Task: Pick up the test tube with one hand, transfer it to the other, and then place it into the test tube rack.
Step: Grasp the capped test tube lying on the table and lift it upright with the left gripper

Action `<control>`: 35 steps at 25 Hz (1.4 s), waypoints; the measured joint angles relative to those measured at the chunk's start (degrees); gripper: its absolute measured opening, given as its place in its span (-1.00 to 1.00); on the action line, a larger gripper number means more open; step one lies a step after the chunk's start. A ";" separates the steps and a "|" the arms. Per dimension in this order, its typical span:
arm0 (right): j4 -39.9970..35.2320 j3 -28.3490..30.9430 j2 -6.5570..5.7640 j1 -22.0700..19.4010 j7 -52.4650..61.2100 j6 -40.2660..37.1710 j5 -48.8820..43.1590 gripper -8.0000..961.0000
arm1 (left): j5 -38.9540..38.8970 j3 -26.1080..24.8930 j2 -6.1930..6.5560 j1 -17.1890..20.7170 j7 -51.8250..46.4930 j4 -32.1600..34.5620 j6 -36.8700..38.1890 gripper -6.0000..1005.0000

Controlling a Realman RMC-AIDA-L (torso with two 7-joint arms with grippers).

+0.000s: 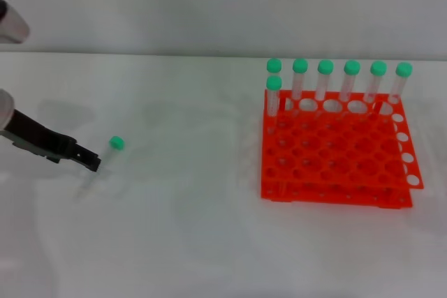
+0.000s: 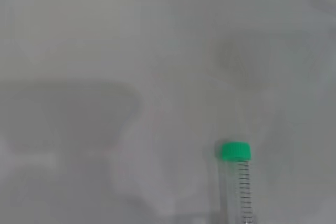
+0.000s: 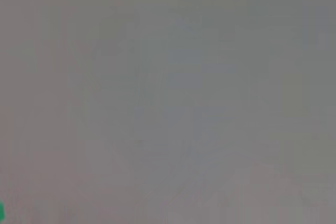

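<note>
test tube lies on the bench at left of the frame, cap up-frame — my left gripper is at its body, jaws' state i cannot tell. i'd grip mid-barrel, leaving room for the handover.

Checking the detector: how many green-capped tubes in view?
8. Six stand along the back row of the orange rack, one stands just in front of that row's left end, and one lies on the table by the left tool. None seem hidden.
</note>
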 joint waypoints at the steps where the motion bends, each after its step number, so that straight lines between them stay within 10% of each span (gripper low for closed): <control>1: -0.06 0.00 -0.03 -0.02 0.00 0.00 0.00 0.68 | 0.26 0.20 -0.09 -0.32 0.01 -0.50 -0.39 0.74; 12: -0.41 0.00 -0.07 0.38 0.00 -0.27 0.02 0.66 | 0.54 3.27 -1.11 -2.10 -1.15 -5.44 -4.40 0.73; 28: -0.59 0.09 -0.15 0.93 -0.01 -0.87 0.03 0.64 | 0.54 5.24 -0.46 -1.92 -4.55 -7.40 -6.40 -0.03; 35: -0.63 0.13 -0.16 0.98 -0.07 -1.15 0.21 0.63 | 0.54 7.90 -0.30 -2.09 -6.39 -8.00 -7.45 -0.02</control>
